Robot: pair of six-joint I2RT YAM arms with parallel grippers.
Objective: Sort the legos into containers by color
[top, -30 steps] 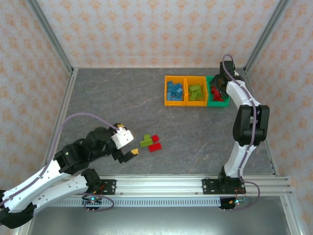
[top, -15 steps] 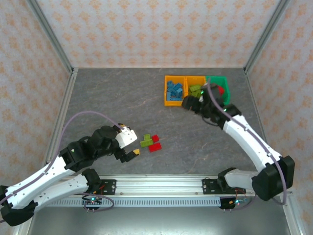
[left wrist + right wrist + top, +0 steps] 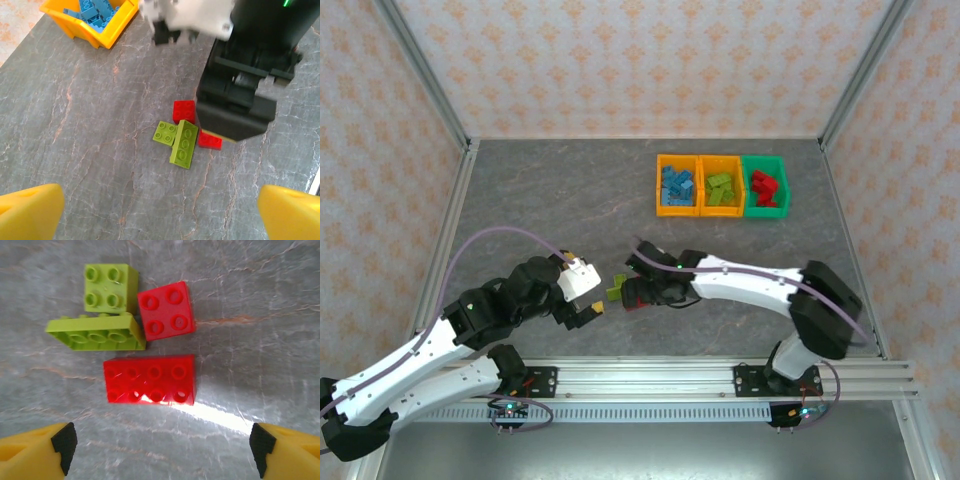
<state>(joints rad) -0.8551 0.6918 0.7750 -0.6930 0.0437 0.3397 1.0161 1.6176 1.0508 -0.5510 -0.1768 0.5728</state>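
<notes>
Four loose legos lie close together on the grey table: a lime square brick (image 3: 110,287), a long lime brick (image 3: 97,332), a red square brick (image 3: 166,311) and a long red brick (image 3: 150,379). My right gripper (image 3: 160,450) hovers open just above them, nearest the long red brick, holding nothing. In the top view it (image 3: 642,290) covers part of the red bricks. My left gripper (image 3: 588,312) stands open and empty a little to their left. The lime bricks (image 3: 184,144) lie ahead of it. At the back, the containers hold sorted bricks: blue (image 3: 678,186), lime (image 3: 721,187), red (image 3: 765,187).
The three joined bins are two orange ones (image 3: 660,185) and a green one (image 3: 785,185), at the table's back, right of centre. The right arm (image 3: 750,285) stretches low across the front right. An aluminium rail (image 3: 720,372) runs along the near edge. Patterned walls close in the sides.
The right arm has swung from the green bin down to the loose bricks at the front centre, and its jaws have opened wider. The left arm has stayed still.
</notes>
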